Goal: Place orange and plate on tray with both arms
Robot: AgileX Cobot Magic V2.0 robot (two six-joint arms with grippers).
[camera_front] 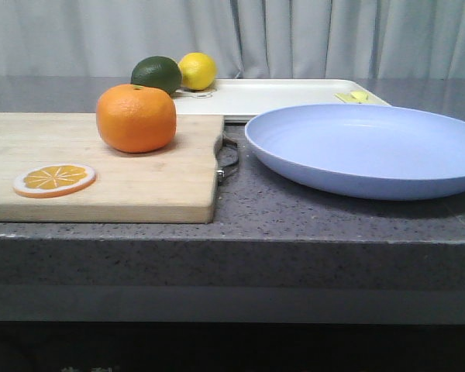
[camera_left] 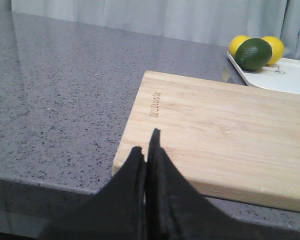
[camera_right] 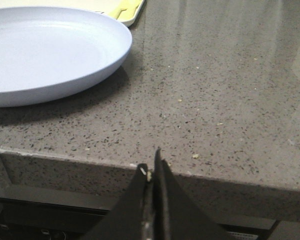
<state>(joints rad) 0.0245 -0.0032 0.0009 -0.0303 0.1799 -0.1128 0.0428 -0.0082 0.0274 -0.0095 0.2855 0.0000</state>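
Observation:
The orange (camera_front: pixel 136 118) stands on a wooden cutting board (camera_front: pixel 139 182) at the left. To its right the pale blue plate (camera_front: pixel 368 147) rests on the grey counter. Behind both lies the cream-white tray (camera_front: pixel 271 97). No gripper shows in the front view. My left gripper (camera_left: pixel 145 145) is shut and empty, hovering over the board's near corner (camera_left: pixel 215 130); the orange is outside that view. My right gripper (camera_right: pixel 150 167) is shut and empty at the counter's front edge, with the plate (camera_right: pixel 45 47) apart from it.
A green lime (camera_front: pixel 156 74) and a yellow lemon (camera_front: pixel 197 70) sit on the tray's far left end, and a small yellow item (camera_front: pixel 355 97) lies at its right end. An orange slice (camera_front: pixel 54 180) lies on the board. A metal handle (camera_front: pixel 228 157) sticks out beside the board.

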